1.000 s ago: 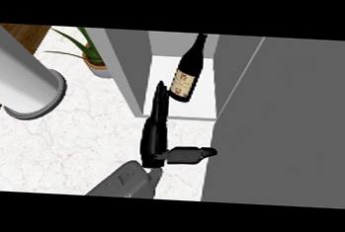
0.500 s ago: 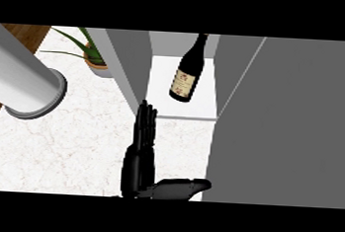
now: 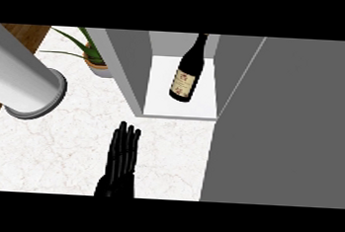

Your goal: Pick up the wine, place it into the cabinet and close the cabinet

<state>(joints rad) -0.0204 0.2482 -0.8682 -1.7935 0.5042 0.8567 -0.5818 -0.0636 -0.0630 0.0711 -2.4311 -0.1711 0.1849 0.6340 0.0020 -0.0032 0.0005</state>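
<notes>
A dark wine bottle [image 3: 188, 72] with a cream label stands inside the open cabinet on its white shelf [image 3: 161, 106], leaning slightly in the picture. My left hand [image 3: 119, 160] is over the marble counter, below and to the left of the cabinet opening and well apart from the bottle. Its fingers are straight, pointing toward the cabinet, and hold nothing. The cabinet door [image 3: 292, 124] is a wide grey panel swung open at the right. My right hand does not show.
A large grey cylinder [image 3: 20, 83] slants across the upper left. A potted plant [image 3: 91, 54] stands behind the cabinet's left wall [image 3: 127, 66]. A wooden strip [image 3: 15, 33] runs along the far left. White marble counter [image 3: 49, 151] lies around the hand.
My left hand has drawn back from the bottle toward the lower edge; its forearm and thumb have slid out of view. The bottle stays on the shelf.
</notes>
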